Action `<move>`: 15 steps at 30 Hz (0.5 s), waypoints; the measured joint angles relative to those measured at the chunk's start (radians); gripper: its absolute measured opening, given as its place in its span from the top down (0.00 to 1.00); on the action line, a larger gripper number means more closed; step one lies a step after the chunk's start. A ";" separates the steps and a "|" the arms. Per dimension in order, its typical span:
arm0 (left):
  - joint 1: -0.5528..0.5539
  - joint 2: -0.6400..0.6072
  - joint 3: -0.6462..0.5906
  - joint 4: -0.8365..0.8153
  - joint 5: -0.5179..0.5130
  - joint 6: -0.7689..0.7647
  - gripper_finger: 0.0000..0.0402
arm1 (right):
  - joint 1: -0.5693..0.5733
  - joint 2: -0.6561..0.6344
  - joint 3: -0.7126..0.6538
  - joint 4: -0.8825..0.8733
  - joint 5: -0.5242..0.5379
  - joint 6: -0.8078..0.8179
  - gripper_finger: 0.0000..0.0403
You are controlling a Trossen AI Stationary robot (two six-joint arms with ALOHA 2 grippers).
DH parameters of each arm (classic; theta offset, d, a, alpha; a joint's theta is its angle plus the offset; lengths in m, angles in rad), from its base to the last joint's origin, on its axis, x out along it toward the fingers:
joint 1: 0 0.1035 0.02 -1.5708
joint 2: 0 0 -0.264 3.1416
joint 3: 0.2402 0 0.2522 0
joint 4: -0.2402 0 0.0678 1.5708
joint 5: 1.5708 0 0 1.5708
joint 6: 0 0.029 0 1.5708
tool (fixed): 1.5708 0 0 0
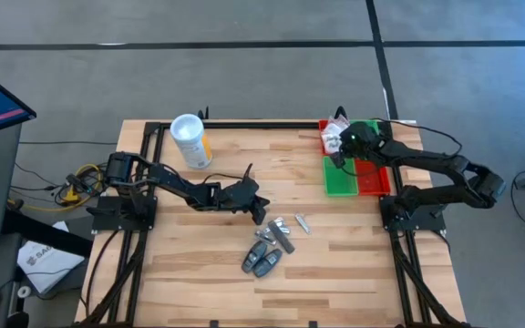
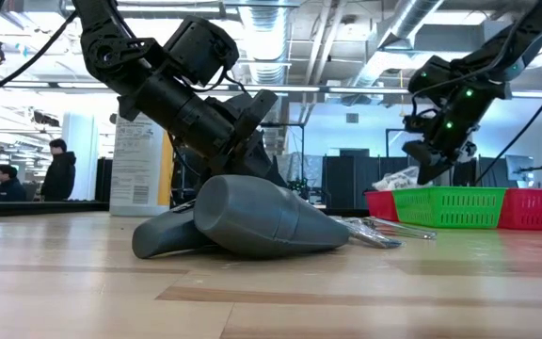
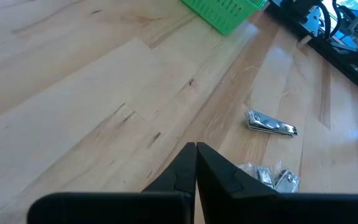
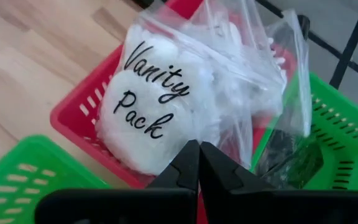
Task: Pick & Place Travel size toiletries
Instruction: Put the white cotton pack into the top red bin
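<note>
toiletries (image 1: pixel 270 246) are scattered mid-table; vanity packets (image 4: pixel 166 93) are heaped in the red bin (image 4: pixel 82 118). left gripper (image 1: pixel 259 211), fingers together, is beside the toiletries; right gripper (image 1: pixel 340 157), fingers together, is held over the red bin.

My work surface (image 1: pixel 199 273) is a pale wooden plank top. On it near its middle lies a loose cluster of small dark grey tubes (image 1: pixel 262 259) and silvery wrapped packets (image 1: pixel 281 228). A white canister (image 1: pixel 190 140) stands toward the far left. A green bin (image 1: pixel 341 175) and red bin (image 1: pixel 375 179) sit side by side, far right.
</note>
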 joint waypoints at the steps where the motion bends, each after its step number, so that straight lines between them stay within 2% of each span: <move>1: 0.000 0.000 0.000 0.000 0.000 0.000 0.99 | 0.000 0.000 -0.003 0.004 0.000 0.001 1.00; 8: 0.000 0.000 0.000 0.000 0.000 0.000 0.99 | 0.000 0.000 -0.004 0.037 -0.002 0.009 0.99; 15: 0.000 0.000 0.000 0.000 0.000 0.000 0.99 | 0.000 0.000 -0.004 0.042 -0.010 0.001 0.83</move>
